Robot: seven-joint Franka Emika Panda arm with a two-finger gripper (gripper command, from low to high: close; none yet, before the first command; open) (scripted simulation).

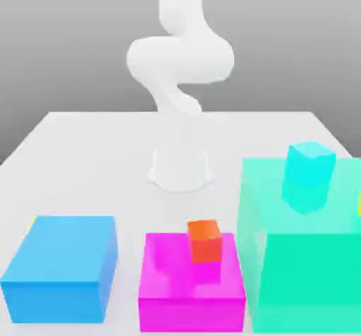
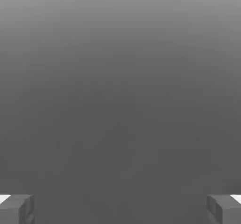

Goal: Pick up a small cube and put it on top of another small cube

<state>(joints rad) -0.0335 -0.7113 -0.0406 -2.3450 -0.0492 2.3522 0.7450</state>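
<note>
Writing: no brand, label or lettering can be read on any surface.
Big blocks: three, a blue block (image 1: 60, 267), a magenta block (image 1: 190, 292) and a green block (image 1: 303, 257), set in a row on the white table (image 1: 92, 151).
Small cubes: two in full sight, plus two slivers of yellow, one at the right edge and one at the blue block's far left corner.
Orange-red small cube (image 1: 204, 240): sits on top of the magenta block, toward its far side.
Cyan small cube (image 1: 309, 176): sits on top of the green block.
Yellow small cube (image 1: 359, 205): just a thin yellow strip at the exterior view's right edge, level with the green block's top; what it rests on cannot be told.
Arm (image 1: 180, 59): one, white, rising from its base at the table's middle, behind the blocks.
Gripper (image 2: 120, 208): its two grey fingertips (image 2: 16, 209) stand wide apart with nothing between them, facing plain grey.
</note>
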